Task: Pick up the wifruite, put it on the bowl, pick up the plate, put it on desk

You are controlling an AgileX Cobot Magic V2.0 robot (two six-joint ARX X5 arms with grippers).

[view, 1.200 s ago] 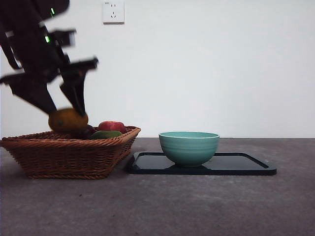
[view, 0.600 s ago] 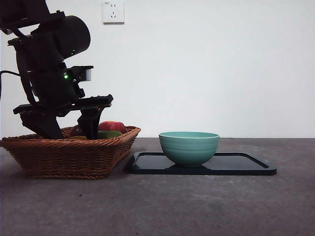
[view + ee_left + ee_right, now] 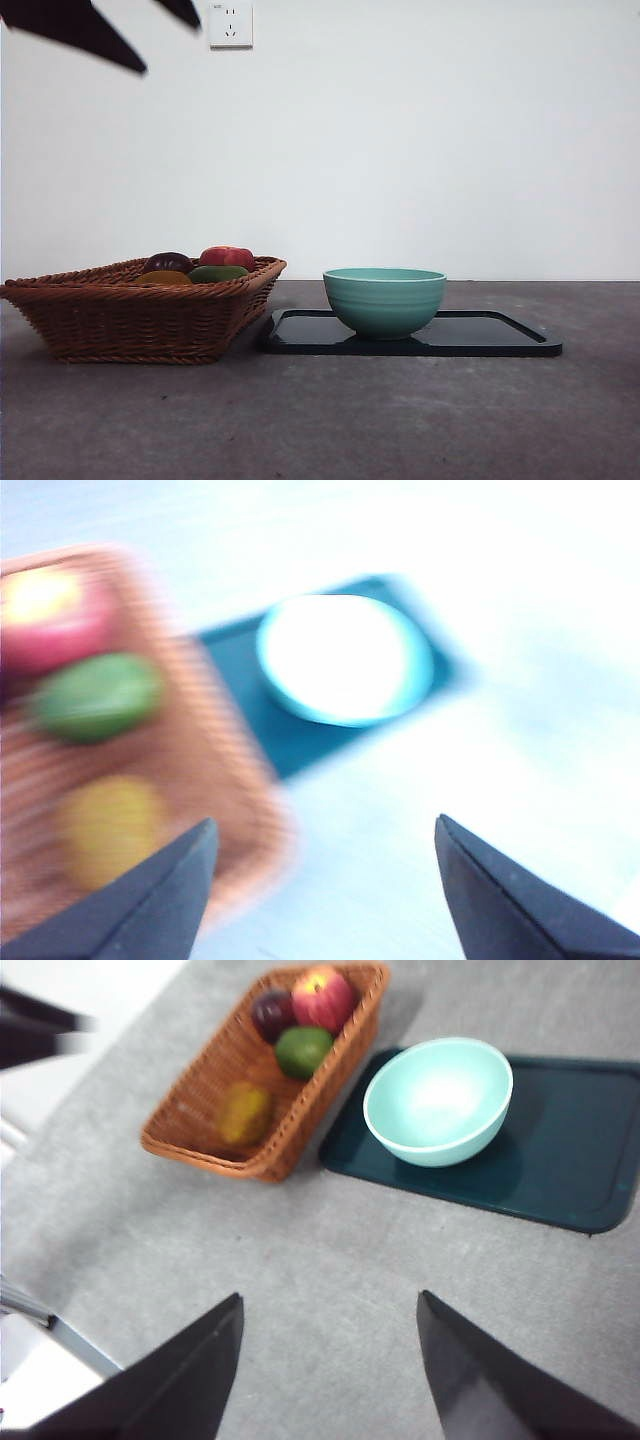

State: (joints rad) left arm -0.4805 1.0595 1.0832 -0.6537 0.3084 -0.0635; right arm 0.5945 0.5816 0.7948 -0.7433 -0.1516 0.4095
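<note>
Here the teal bowl (image 3: 384,300) sits upright, mouth up, on the left part of a black tray (image 3: 500,335) that lies flat with its long side running left to right across the dark grey worktop (image 3: 330,420). Just left of the tray stands a brown wicker basket (image 3: 130,320), its near right corner close to the tray's left edge. In the basket lie four fruits: a red one (image 3: 227,256) at the far right end, a dark purple one (image 3: 167,262) beside it, a green one (image 3: 217,272) just nearer, and a yellow-orange one (image 3: 245,1112) alone toward the basket's near end, its long axis lying roughly along the basket's length. The bowl holds nothing. The left pincer (image 3: 325,880) hangs high above the basket with its jaws spread wide and nothing between them; in the front view it shows only as black tips at the top left corner. The right pincer (image 3: 330,1360) hovers above the bare worktop on the near side of the basket and tray, jaws likewise spread apart and holding nothing.
</note>
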